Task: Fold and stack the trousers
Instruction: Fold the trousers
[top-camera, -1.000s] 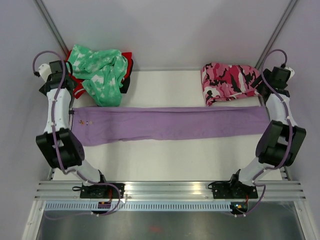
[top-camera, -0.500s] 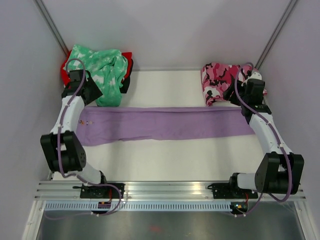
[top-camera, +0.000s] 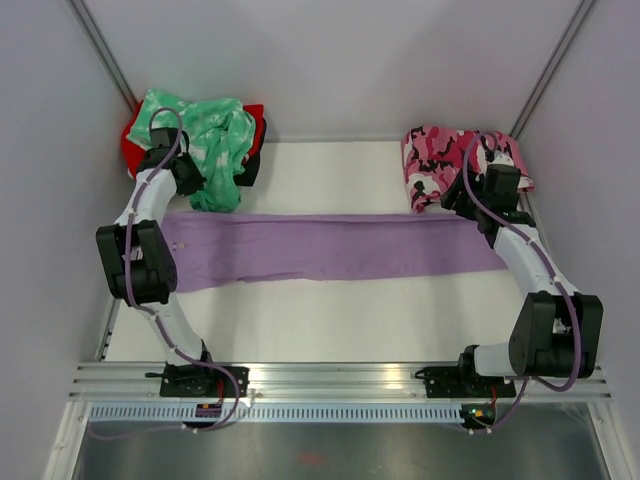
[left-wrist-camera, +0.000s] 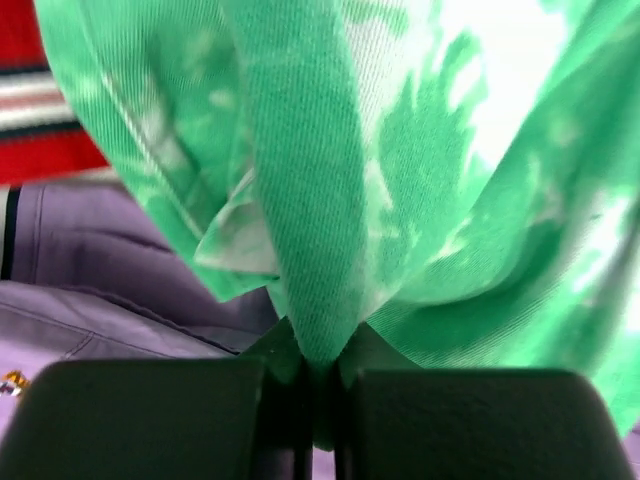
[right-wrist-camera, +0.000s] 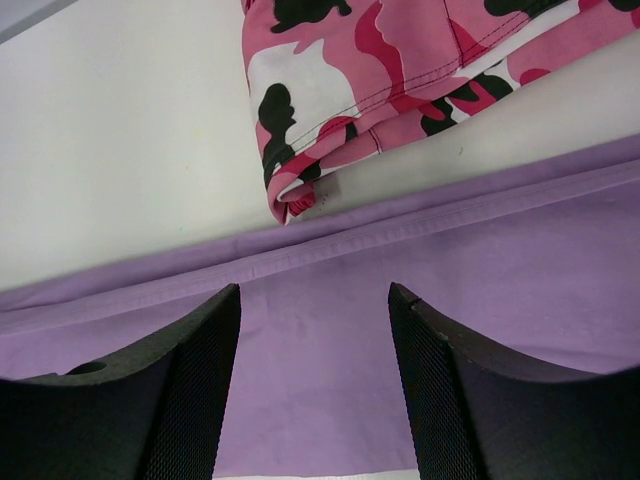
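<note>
The lilac trousers (top-camera: 330, 248) lie flat in a long strip across the table, waistband end at the left. My left gripper (top-camera: 192, 182) sits at the back left, just beyond that end, shut on a fold of the mint-green garment (left-wrist-camera: 420, 180); the fold runs down between the fingers (left-wrist-camera: 318, 365), and lilac cloth (left-wrist-camera: 80, 300) shows beneath. My right gripper (top-camera: 463, 203) hovers open over the trousers' right end (right-wrist-camera: 320, 340), close to their far seam, with nothing between its fingers.
The mint-green garment (top-camera: 215, 140) is heaped at the back left on a red garment (top-camera: 130, 150). A folded pink-black camouflage garment (top-camera: 440, 160) lies at the back right, its corner (right-wrist-camera: 290, 195) almost touching the trousers' far edge. White table (top-camera: 330, 320) lies in front.
Both arms swung inward from the table's outer edges. The left gripper reached the mint-green garment and shut on a fold of it. The right gripper came over the trousers' right end.
</note>
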